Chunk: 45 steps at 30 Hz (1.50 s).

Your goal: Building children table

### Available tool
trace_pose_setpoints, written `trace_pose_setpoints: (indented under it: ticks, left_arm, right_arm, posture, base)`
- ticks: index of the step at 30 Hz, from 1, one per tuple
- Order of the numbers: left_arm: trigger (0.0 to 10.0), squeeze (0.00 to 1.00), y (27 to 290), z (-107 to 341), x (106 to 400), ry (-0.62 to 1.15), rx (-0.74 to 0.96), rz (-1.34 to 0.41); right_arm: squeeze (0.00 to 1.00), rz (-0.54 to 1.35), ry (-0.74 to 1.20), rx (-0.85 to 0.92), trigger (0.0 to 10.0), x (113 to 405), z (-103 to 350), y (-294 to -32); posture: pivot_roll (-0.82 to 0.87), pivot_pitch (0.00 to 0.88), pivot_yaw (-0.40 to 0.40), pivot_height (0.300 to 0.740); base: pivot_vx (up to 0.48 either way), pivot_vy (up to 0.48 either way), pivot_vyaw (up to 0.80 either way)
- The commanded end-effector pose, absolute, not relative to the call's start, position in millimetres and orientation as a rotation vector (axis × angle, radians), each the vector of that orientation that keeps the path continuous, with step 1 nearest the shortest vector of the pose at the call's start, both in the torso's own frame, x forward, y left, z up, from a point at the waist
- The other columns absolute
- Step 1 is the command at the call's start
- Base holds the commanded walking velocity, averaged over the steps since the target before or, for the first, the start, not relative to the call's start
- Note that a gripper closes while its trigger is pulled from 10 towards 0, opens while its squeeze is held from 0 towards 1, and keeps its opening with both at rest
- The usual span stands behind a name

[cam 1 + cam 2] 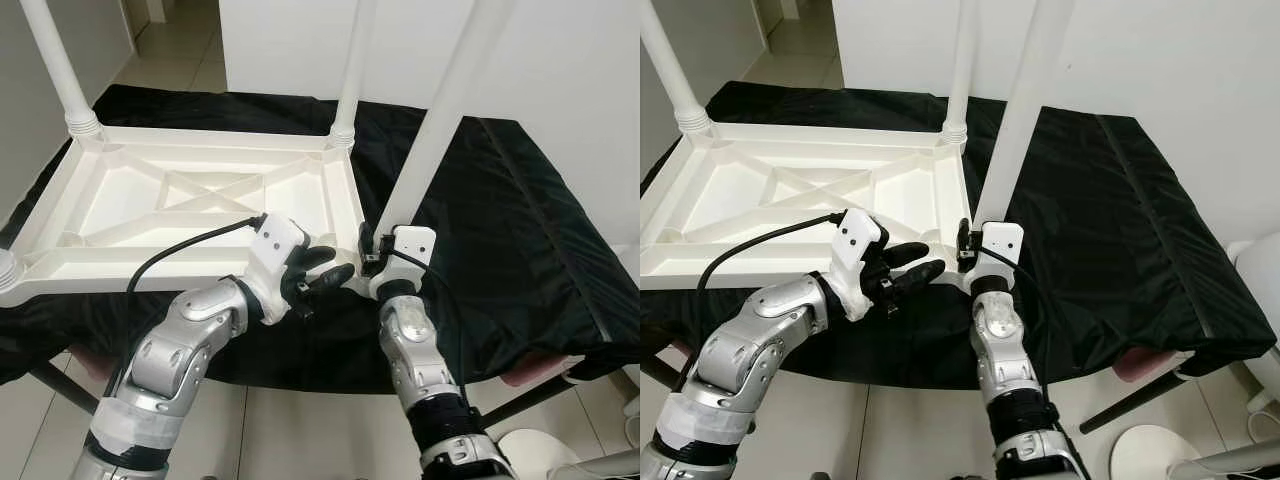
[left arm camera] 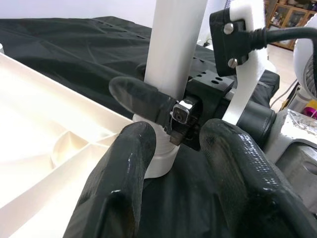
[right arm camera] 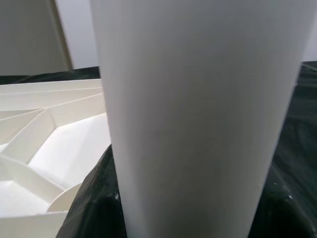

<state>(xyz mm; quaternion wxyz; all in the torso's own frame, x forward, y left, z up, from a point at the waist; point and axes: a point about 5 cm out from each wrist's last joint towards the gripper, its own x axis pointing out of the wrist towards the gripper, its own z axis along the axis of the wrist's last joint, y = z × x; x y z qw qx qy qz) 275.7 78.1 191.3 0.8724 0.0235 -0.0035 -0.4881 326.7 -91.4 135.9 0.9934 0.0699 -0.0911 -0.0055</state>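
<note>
The two silver arms are reaching up from the bottom of the head views, elbows bent, and meeting at the near right corner of the tabletop (image 1: 200, 205). The left gripper (image 1: 322, 272) is lying almost level, wrist turned inward, with its black fingers (image 2: 124, 198) spread apart and holding nothing; they are pointing at the foot of the table leg (image 1: 440, 120) and stopping just short of it. The right gripper (image 2: 168, 111) is lying nearly level under its white wrist block and is clamping the leg close above the leg's ribbed base, one finger wrapping across the front of the white tube in the left wrist view.

The leg is leaning to the right as it rises out of the top of the frame, and its base is sitting at the corner socket of the tabletop, which is lying upside down on a black cloth (image 1: 510, 230), ribs and cross-braces facing up. Two more legs, a far left leg (image 1: 60, 70) and a far right leg (image 1: 350, 70), are standing upright in the far corners.

The near edge of the tabletop is running close to the front edge of the cloth. To the right of the held leg the cloth is lying bare as far as its right edge, beside a white wall (image 1: 560, 60). Tiled floor (image 1: 300, 430) is showing below.
</note>
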Motion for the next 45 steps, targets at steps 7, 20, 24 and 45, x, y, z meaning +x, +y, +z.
trace_pose_setpoints:
  ticks: [7, 20, 24, 45]
  left_arm:
    - [10.0, 0.0, 73.7, 189.9, 272.9, 0.002, 0.049, -1.029]
    - [10.0, 0.0, 70.2, 189.1, 272.2, 0.005, 0.051, -1.044]
    - [10.0, 0.0, 68.0, 187.9, 270.8, 0.01, 0.052, -1.053]
    - [10.0, 0.0, 54.5, 166.0, 260.7, 0.105, 0.137, -1.102]
  right_arm:
    - [0.0, -0.027, -0.066, 0.165, 10.0, 319.9, 108.1, -97.2]
    - [0.0, 0.064, -0.127, 0.131, 10.0, 319.8, 111.9, -124.9]
    - [0.0, 0.12, -0.141, 0.109, 10.0, 321.6, 115.5, -135.1]
    - [0.0, 0.535, -0.117, -0.074, 10.0, 335.8, 135.5, -168.1]
  posture:
    - [0.04, 0.087, -0.044, 0.74]
    - [0.04, 0.073, -0.045, 0.74]
    - [0.04, 0.071, -0.042, 0.74]
    - [0.03, 0.095, -0.042, 0.74]
  base:
    - [0.0, 0.0, 0.0]
    - [0.0, 0.0, 0.0]
    - [0.0, 0.0, 0.0]
    - [0.0, 0.0, 0.0]
